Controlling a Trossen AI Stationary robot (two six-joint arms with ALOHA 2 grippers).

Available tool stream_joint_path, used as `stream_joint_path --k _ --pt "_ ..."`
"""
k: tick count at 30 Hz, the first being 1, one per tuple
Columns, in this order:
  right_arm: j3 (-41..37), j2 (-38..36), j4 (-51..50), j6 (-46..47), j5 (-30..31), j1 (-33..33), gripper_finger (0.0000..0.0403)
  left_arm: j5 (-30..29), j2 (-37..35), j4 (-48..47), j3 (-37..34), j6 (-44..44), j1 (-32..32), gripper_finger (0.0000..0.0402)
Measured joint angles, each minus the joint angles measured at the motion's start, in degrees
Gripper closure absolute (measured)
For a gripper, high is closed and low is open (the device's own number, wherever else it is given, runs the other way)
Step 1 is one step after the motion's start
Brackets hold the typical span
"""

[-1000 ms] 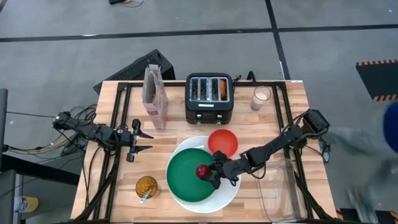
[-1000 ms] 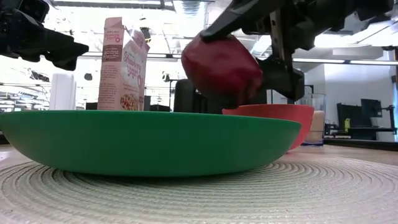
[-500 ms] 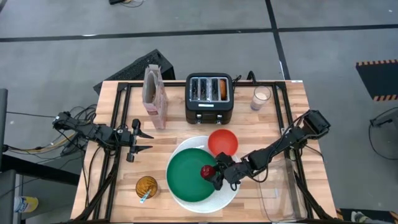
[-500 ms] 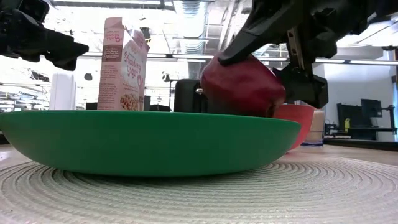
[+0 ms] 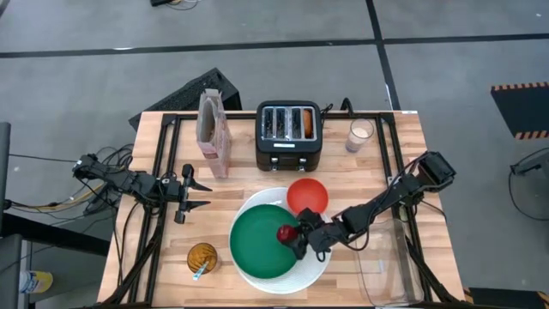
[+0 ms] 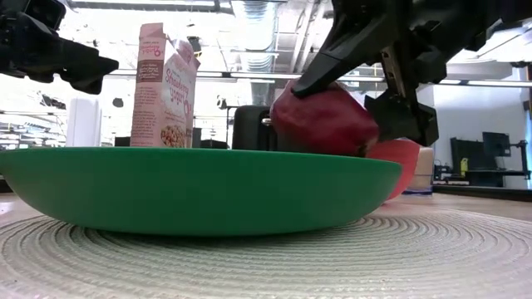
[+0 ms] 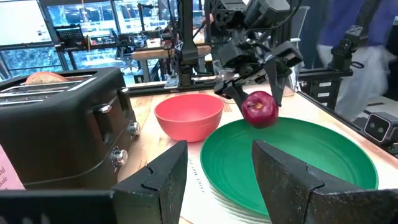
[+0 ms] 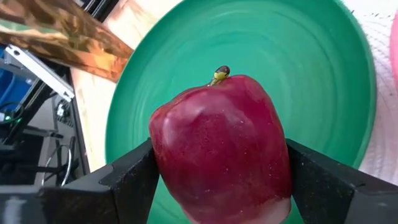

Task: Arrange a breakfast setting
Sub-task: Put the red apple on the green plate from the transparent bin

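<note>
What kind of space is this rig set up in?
Likely a robotics lab or workshop, not a kitchen: the wooden table stands on a taped concrete floor, with monitors and workbenches behind, while the toaster and green plate look like staged props.

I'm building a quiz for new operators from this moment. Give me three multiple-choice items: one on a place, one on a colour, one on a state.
1. Where is the small red apple?
A. in the black toaster
B. over the round green plate
C. beside the cereal box

2. What colour is the small bowl behind the plates?
A. red-orange
B. blue
C. white

3. What is the right gripper doing?
A. hanging open with nothing in it
B. gripping a spoon
C. holding the apple between its fingers

Key: B, as the high view puts the apple inside the plate's right rim; A, by the high and left wrist views; C, the right wrist view shows both fingers against the apple's sides.
</note>
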Motion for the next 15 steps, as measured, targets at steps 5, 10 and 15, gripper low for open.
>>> stream_joint_path --k 5,10,15 --pt "-0.22 0.00 0.43 -0.01 0.05 -0.26 0.0072 -0.01 0.01 -0.01 0.00 0.00 0.00 0.0231" --pt "-0.22 0.00 0.60 -0.29 0.03 -0.24 0.0066 0.00 0.00 0.00 0.00 -0.01 0.00 0.0231" --pt "-0.22 0.00 0.38 -0.33 -0.10 -0.24 0.0052 0.00 0.01 0.00 0.01 0.01 0.00 0.0231"
